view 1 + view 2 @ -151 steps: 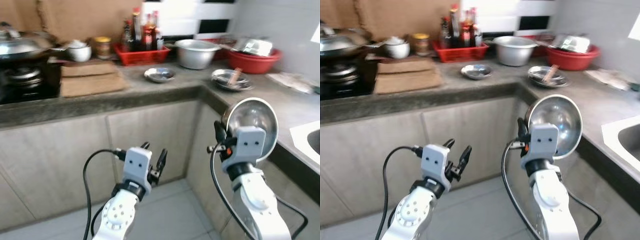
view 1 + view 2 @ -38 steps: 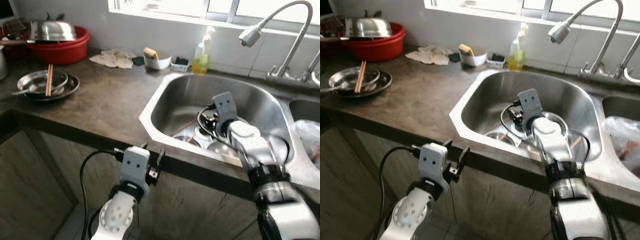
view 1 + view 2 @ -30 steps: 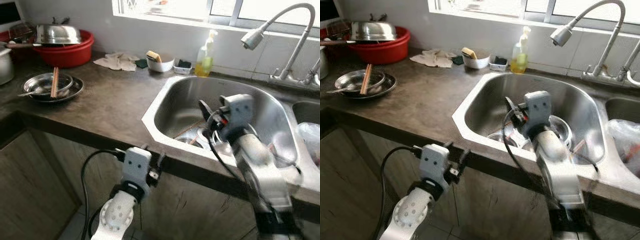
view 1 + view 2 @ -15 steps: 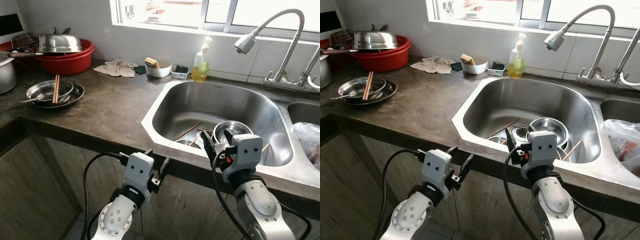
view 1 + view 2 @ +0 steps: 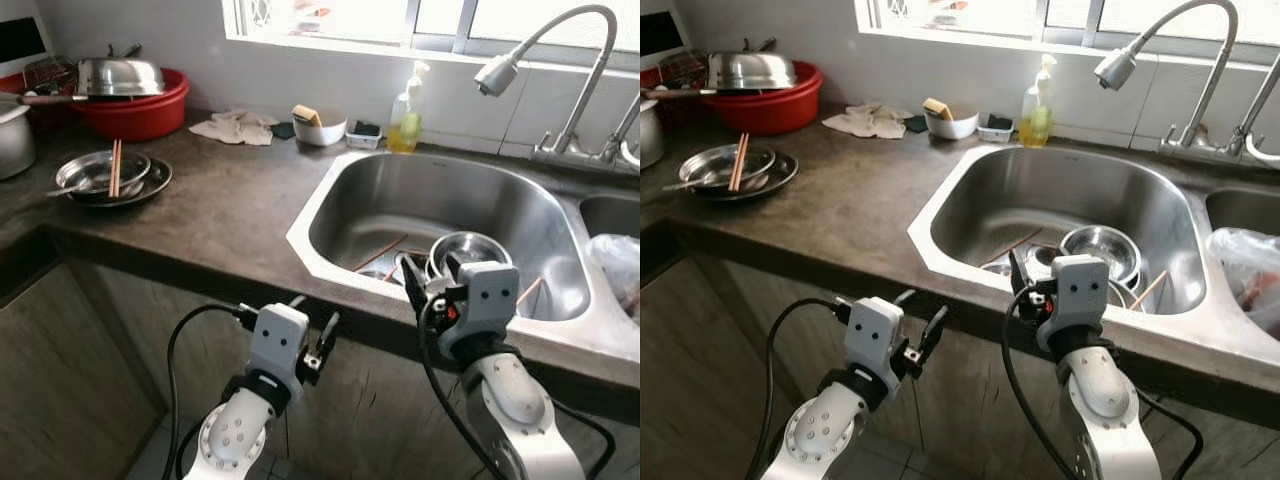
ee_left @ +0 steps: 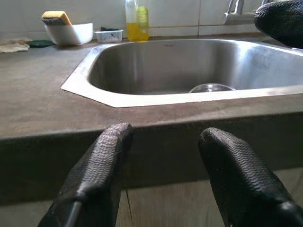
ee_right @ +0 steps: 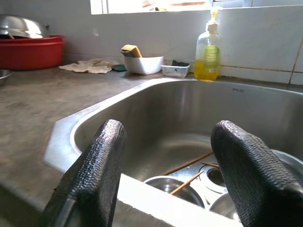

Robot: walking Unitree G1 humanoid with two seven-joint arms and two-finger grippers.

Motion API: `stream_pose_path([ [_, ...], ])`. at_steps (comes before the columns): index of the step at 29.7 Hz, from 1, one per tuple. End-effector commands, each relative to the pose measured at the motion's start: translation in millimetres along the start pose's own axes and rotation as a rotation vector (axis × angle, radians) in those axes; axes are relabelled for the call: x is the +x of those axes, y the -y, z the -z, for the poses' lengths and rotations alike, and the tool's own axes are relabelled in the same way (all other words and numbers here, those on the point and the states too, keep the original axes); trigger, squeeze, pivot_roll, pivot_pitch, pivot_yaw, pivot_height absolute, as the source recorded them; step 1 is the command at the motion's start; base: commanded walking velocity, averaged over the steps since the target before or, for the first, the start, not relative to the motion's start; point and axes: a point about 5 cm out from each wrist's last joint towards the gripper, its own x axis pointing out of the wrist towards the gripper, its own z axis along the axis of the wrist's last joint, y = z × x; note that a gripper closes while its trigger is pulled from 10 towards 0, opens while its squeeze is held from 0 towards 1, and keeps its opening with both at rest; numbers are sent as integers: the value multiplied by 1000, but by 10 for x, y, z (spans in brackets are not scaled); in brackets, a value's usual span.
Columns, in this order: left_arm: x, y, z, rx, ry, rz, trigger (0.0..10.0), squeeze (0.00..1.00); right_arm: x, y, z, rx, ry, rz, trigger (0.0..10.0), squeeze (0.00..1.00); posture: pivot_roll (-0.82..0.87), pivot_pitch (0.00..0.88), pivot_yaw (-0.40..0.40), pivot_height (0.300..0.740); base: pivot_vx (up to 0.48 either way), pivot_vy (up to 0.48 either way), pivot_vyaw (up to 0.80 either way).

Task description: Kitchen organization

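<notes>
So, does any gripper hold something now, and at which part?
Nothing is held: the left gripper and the right gripper are both open and empty.

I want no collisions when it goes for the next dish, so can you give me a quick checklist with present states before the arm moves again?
1. Right tool open and holding nothing: ok.
2. Left tool open, low in front of the counter edge: ok.
3. Round steel bowl resting inside the stainless steel sink: ok.
4. Wooden chopsticks loose on the sink bottom among the dishes: not ok, could snag.
5. Stacked steel plates with chopsticks left on the dark stone counter: not ok, still to collect.
6. Curved grey faucet hanging above the sink: ok.
</notes>
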Motion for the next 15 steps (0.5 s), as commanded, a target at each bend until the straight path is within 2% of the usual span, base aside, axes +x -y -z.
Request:
stream_pose_path([
  [1,-2,14,-2,-3,1,0,10000,0,10,-10,-33,-2,6,4,10000,0,-12,0,-43,740,-277,0,0],
  [15,4,16,-3,-1,1,-2,10000,0,20,-12,-33,0,3,12,10000,0,-10,0,-44,740,-280,0,0],
])
